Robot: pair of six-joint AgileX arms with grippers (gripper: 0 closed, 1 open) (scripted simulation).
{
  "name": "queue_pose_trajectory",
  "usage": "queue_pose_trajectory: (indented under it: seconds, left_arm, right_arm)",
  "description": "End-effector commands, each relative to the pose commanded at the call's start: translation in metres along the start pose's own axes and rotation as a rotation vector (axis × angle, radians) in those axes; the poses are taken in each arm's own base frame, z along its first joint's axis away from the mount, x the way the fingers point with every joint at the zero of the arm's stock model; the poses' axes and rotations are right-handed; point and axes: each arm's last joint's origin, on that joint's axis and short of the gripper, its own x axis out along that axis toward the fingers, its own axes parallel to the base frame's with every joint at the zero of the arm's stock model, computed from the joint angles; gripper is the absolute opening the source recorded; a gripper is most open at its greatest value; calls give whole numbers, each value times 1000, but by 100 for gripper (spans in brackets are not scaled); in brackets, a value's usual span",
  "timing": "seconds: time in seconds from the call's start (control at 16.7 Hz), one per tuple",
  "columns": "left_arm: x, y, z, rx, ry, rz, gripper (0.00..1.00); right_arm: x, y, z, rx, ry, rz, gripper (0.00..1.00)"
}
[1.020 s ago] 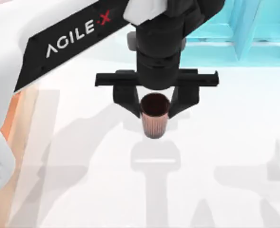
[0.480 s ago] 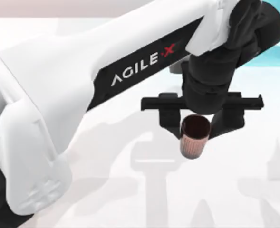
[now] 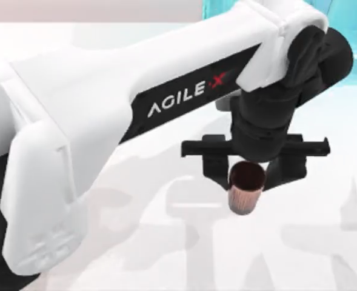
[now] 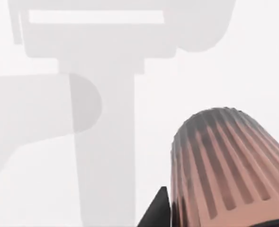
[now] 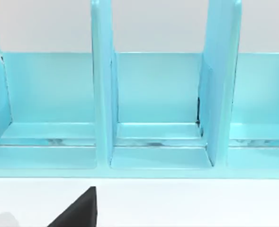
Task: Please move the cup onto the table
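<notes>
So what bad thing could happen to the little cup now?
The left tool grips the cup only near its rim, so the ribbed body hangs free below and might slip out. In the left wrist view the cup looks to be above the white table, not resting on it; if let go now, it could drop, tip over and roll.

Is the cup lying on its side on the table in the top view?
No: the cup is upright, dark mouth up, clamped between the left gripper's black fingers above the white table.
</notes>
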Motion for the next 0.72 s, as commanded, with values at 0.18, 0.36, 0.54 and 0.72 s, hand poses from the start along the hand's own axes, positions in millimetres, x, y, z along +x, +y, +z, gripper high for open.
queue_pose_trajectory:
  seconds: [0.18, 0.36, 0.54, 0.72]
  left_arm:
    - [26, 0, -2, 1, 30, 5, 0]
    - [35, 1, -2, 1, -1, 2, 0]
    - [35, 2, -2, 1, -13, -1, 0]
    - [35, 2, -2, 1, -13, -1, 8]
  right_arm:
    - [0, 0, 0, 0, 0, 0, 100]
    - [0, 0, 0, 0, 0, 0, 100]
    - [0, 0, 0, 0, 0, 0, 100]
    - [0, 0, 0, 0, 0, 0, 100]
